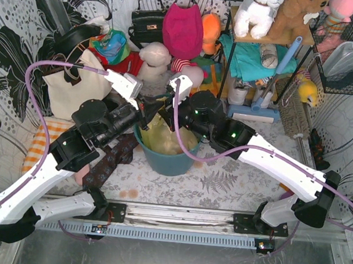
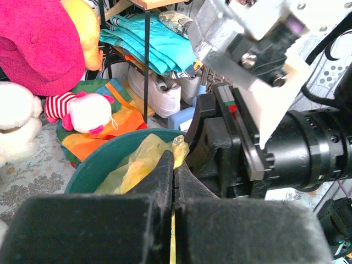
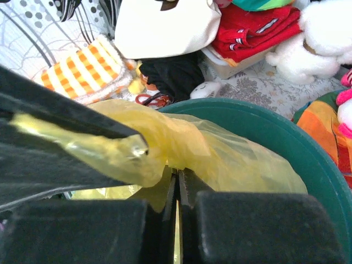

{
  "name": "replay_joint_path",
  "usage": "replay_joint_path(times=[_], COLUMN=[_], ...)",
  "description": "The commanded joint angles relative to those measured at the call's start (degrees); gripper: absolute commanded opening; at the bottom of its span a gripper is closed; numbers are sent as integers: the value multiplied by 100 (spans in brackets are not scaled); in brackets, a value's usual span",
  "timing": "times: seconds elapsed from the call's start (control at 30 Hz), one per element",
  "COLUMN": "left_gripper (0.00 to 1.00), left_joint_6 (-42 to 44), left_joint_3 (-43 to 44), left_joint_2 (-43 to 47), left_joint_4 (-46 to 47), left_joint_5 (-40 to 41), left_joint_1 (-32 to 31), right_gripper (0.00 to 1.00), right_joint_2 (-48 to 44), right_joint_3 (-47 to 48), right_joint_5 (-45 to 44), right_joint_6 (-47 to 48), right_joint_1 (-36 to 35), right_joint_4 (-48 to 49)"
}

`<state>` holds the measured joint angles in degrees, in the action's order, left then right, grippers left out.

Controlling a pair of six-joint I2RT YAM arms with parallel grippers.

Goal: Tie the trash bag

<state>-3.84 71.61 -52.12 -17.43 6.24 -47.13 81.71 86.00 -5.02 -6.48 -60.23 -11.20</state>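
Top view: both wrists and their camera mounts cover most of the mouth of the teal round plastic bin (image 1: 164, 163), and what lies under them cannot be seen.

Thin translucent yellow-green plastic trash bag (image 1: 163, 138): only a patch shows between the arms. The lower part is hidden inside the bin, and its contents are not discernible in any view.

Left wrist view: left gripper (image 2: 175, 165) out of focus, cut by the bottom edge. The right arm's wrist blocks the bin's right rim.

Right wrist view: right gripper (image 3: 177, 180) blurred and cut off below. The bin rim runs out at the right edge.
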Motion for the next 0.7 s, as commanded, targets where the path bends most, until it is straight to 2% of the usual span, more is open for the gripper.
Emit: replay_joint_path(times=[0.0, 0.37, 0.67], left_gripper=[0, 0, 0], left_joint_6=[-3, -50, -148], left_joint_3=[210, 161, 54], left_joint_2=[-13, 33, 98], left_joint_4=[113, 39, -3], left_joint_5=[-106, -97, -99], left_joint_1=[46, 46, 46], right_gripper=[0, 0, 0], right_joint_2=[-154, -443, -335], right_joint_3=[-403, -1602, -1960], right_joint_5=[-491, -1118, -1619], right_joint_6=[-415, -907, -913], right_joint_1=[-37, -269, -535], right_joint_4=[905, 3026, 4340])
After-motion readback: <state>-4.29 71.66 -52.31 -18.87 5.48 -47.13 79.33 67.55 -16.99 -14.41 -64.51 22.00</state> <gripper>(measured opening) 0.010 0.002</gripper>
